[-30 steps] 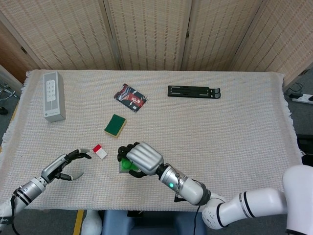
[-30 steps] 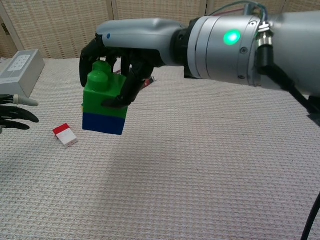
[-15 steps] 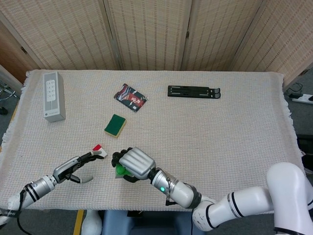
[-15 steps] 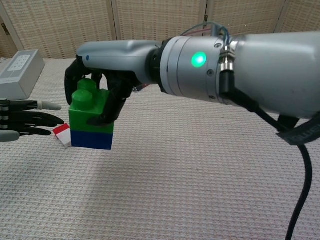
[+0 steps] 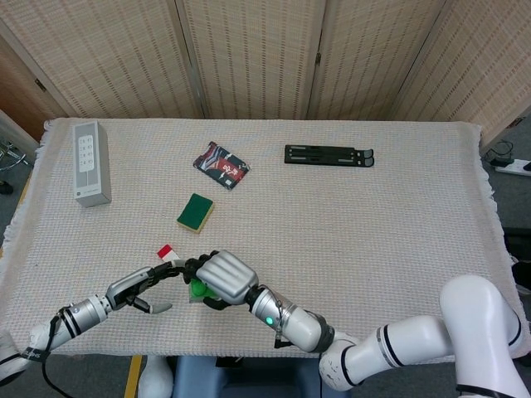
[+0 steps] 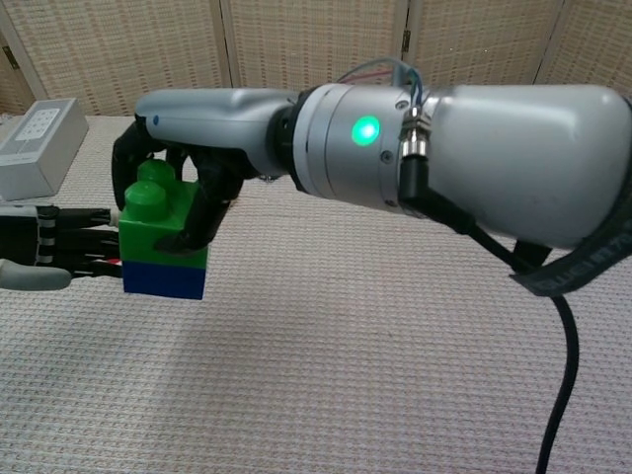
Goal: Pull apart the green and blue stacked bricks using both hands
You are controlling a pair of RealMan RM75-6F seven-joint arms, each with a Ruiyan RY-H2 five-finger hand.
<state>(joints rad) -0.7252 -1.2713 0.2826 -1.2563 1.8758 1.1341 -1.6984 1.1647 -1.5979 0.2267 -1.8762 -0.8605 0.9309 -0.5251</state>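
We read this as a staged robot test area, likely a lab: a table under a beige woven cloth (image 5: pixel 398 224), fenced behind by folding woven-rattan screen panels (image 5: pixel 249 58). Scattered unrelated props: a white remote-like box (image 5: pixel 90 162), a green-yellow sponge (image 5: pixel 195 212), a black folding stand (image 5: pixel 328 155). A power strip (image 5: pixel 516 167) lies on the floor.

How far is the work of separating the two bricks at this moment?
Done: the right hand grips the green brick and holds the stack above the table. In hand: the left hand, fingers extended, reaches up to the blue brick; a grip is not clear. Left: the bricks are still joined.
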